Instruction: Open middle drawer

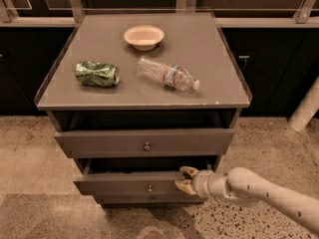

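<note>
The middle drawer [124,183] is the second of three grey-brown fronts, with a small round knob [149,188] at its centre. It stands pulled out a little, with a dark gap above it. My gripper [185,179] is at the right part of the drawer's top edge, right of the knob. One finger [189,171] lies over the edge and the other [182,185] lies against the front, so they clamp the panel. The white arm [259,193] comes in from the lower right.
The top drawer [99,142] is just above and the bottom drawer [124,201] just below. On the cabinet top [209,54] lie a crushed green can [96,74], a plastic bottle [166,75] on its side and a bowl [143,36]. Speckled floor lies all around.
</note>
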Controlling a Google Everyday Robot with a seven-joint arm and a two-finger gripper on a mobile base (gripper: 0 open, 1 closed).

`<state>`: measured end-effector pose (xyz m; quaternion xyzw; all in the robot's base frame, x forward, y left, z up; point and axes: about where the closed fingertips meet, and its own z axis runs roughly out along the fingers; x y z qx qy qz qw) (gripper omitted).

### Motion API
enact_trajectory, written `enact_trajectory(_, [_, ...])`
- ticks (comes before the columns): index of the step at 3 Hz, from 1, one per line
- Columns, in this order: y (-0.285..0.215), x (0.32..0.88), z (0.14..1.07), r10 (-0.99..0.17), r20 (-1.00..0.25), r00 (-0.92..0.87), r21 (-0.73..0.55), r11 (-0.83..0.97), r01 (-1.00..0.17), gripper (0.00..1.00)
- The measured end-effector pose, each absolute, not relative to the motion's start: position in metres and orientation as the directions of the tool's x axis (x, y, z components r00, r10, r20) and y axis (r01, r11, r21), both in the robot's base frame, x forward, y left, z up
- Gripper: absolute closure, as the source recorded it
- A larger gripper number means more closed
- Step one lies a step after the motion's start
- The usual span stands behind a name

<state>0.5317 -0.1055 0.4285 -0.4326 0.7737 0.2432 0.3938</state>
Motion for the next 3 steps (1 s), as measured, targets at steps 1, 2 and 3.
enact_trajectory(1, [-0.101, 0.515, 0.43, -0.456, -0.818, -0.35, 0.082, 0.511, -0.856, 1.0])
enact_trajectory(2, [-0.101, 0.515, 0.43, -0.456, -0.818, -0.351, 0.082, 0.511, -0.856, 1.0])
enact_trajectory(3, [-0.105, 0.501, 0.426, -0.44, -0.816, -0.374, 0.106, 0.522, -0.846, 1.0])
